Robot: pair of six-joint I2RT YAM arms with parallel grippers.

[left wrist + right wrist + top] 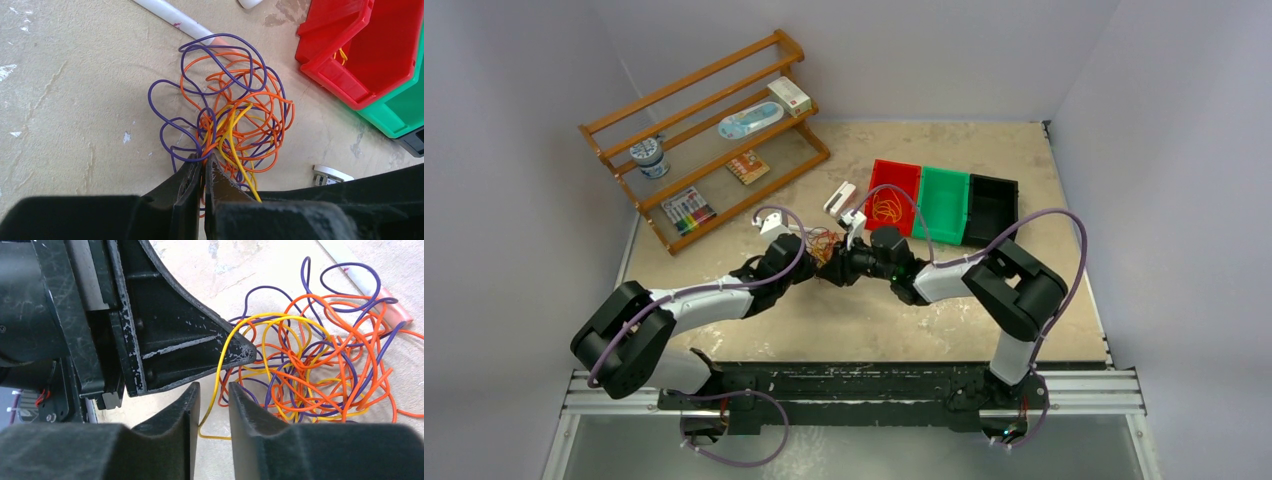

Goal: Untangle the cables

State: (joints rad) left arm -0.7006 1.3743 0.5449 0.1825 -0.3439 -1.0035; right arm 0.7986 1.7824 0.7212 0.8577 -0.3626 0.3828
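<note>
Left gripper (203,172) pinching the cables (235,110), mid-table just left of the red bin (327,75)
The right wrist view shows the right gripper (214,405), jaws slightly parted, a yellow strand (218,375) between them

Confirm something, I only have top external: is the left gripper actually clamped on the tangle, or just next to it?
Observer: Clamped. In the left wrist view the left gripper is shut on strands at the near edge of the cables.
Operator: And the right one?
Observer: The right gripper is open. A yellow wire runs down through the gap between its fingers, not pinched.
Operator: Yellow? I only make out orange from up here.
Observer: Up close there are three colours: orange, purple and yellow, all looped into one bunch lying on the table.
</note>
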